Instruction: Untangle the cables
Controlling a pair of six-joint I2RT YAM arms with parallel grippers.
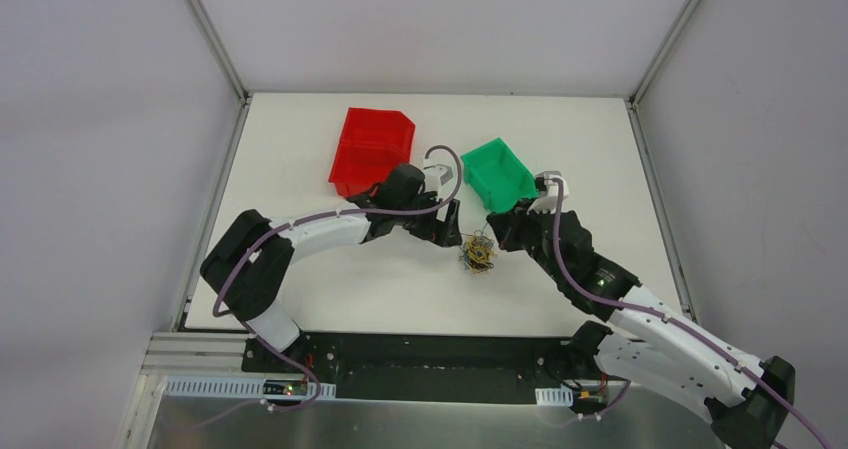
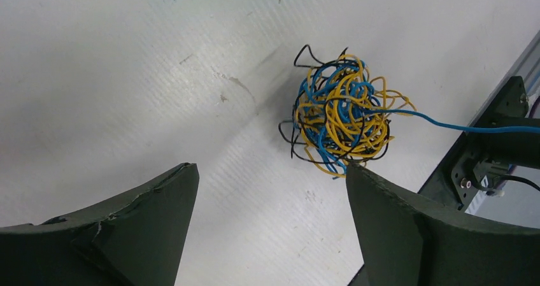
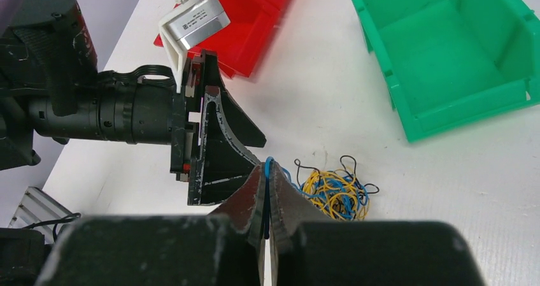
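Observation:
The cables (image 1: 478, 254) are a small loopy clump of thin yellow, blue and black wires lying on the white table between the two arms. In the left wrist view the clump (image 2: 341, 117) lies just beyond the right fingertip of my left gripper (image 2: 270, 168), which is open wide over bare table with nothing between its fingers. One blue wire (image 2: 471, 128) stretches out of the clump to the right. My right gripper (image 3: 267, 165) is shut on that blue wire, with the clump (image 3: 334, 190) just to its left. The two grippers (image 1: 447, 227) (image 1: 497, 237) flank the clump.
A red bin (image 1: 372, 149) and a green bin (image 1: 497, 174), both empty, stand just behind the grippers. The green bin (image 3: 458, 114) is close behind the right gripper. The table's near edge has a black rail (image 1: 430, 354).

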